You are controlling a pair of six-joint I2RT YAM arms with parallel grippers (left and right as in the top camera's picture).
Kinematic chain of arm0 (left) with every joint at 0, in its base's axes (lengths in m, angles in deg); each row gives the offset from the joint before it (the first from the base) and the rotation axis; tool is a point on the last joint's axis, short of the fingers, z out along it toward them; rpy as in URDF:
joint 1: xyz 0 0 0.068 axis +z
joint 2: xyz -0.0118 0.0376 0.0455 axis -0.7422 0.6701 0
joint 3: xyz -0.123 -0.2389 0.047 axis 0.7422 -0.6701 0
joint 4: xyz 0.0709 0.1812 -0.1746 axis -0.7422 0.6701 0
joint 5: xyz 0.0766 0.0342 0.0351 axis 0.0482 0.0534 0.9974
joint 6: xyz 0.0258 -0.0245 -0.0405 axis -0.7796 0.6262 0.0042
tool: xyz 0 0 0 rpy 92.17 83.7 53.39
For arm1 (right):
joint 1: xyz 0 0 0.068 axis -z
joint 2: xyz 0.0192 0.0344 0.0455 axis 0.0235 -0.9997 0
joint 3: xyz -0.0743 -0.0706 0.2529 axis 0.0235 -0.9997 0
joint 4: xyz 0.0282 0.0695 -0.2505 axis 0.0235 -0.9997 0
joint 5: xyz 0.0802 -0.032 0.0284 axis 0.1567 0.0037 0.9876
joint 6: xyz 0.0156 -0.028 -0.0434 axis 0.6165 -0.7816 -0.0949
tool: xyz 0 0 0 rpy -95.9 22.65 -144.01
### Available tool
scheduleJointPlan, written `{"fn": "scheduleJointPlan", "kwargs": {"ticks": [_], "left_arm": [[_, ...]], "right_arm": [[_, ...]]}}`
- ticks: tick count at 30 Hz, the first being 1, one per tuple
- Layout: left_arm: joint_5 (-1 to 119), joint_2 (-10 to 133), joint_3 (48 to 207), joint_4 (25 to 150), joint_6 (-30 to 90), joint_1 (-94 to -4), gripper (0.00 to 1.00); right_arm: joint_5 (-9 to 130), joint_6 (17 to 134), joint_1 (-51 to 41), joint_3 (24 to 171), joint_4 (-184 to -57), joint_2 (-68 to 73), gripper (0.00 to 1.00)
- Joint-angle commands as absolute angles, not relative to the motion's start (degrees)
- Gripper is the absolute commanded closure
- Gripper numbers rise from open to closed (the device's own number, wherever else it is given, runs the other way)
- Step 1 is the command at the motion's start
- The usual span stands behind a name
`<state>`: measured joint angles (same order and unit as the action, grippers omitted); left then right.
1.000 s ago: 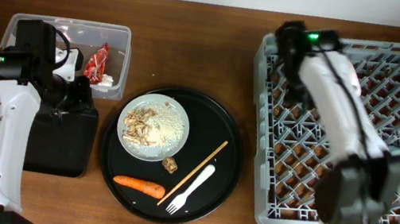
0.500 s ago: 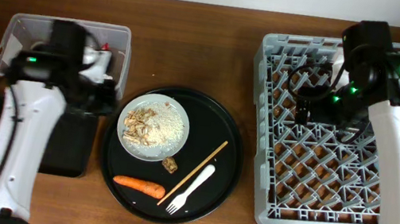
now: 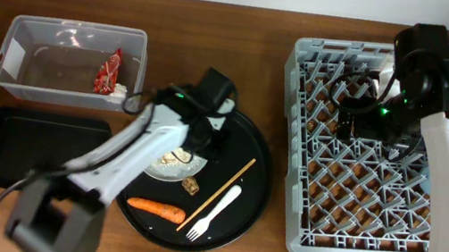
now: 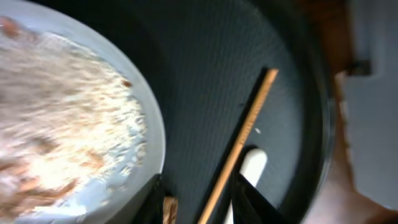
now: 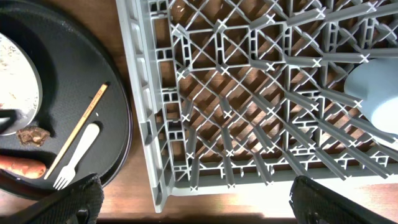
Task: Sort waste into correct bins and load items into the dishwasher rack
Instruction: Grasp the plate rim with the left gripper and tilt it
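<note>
A brown wooden surface (image 3: 218, 53) carries everything. From overhead you see the clear tub (image 3: 10, 56) at the back left with the red wrapper (image 3: 108, 71) and white tissue (image 3: 121, 90) inside. The shallow black tray (image 3: 31, 150) lies in front of it and the grey rack (image 3: 292, 137) stands on the right.

Your left gripper (image 4: 200, 200) hangs over the round black tray (image 3: 255, 162), hiding most of the plate (image 4: 152, 130) from above. The left wrist view shows its rice (image 4: 68, 124) most clearly. That view also shows the fingers (image 4: 249, 199) apart and grasping nothing, with the chopstick (image 3: 218, 194) running below the gap. The brown lump (image 3: 191, 185), carrot (image 3: 155, 209) and fork (image 3: 215, 213) lie on the round tray.

Your right gripper (image 5: 202, 202) hovers above the rack, its fingers spread wide and empty. Its wrist view shows a pale cup (image 5: 379, 99) in the rack, which the arm covers from overhead.

Half a second ago your left arm stood over the tub and black tray. It has since swung across to the plate, leaving the black tray uncovered. The right arm has barely shifted.
</note>
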<state>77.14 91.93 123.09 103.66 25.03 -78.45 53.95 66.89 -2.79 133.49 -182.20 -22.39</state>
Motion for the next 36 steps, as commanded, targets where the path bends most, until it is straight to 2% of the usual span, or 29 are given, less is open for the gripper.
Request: {"fn": "scheduleJointPlan", "kwargs": {"ticks": [1,15,17,18,22,36], "left_arm": [[79.7,96.8,122.5,102.3,26.3,-79.2,0.65],[81.6,106.6,122.5,101.5,26.2,-79.4,0.66],[81.9,106.7,122.5,101.7,26.2,-79.4,0.78],[83.0,106.6,122.5,102.0,26.2,-79.4,0.87],[88.4,106.6,122.5,103.3,26.2,-79.4,1.0],[95.2,106.4,130.7,114.4,26.3,-79.6,0.99]], "right_arm": [[54.5,66.5,-2.6,133.7,-182.2,-22.5,0.01],[54.5,66.5,-2.6,133.7,-182.2,-22.5,0.01],[54.5,66.5,-2.6,133.7,-182.2,-22.5,0.01],[54.5,66.5,-2.6,133.7,-182.2,-22.5,0.01],[54.5,66.5,-2.6,133.7,-182.2,-22.5,0.01],[54.5,66.5,-2.6,133.7,-182.3,-22.5,0.01]]}}
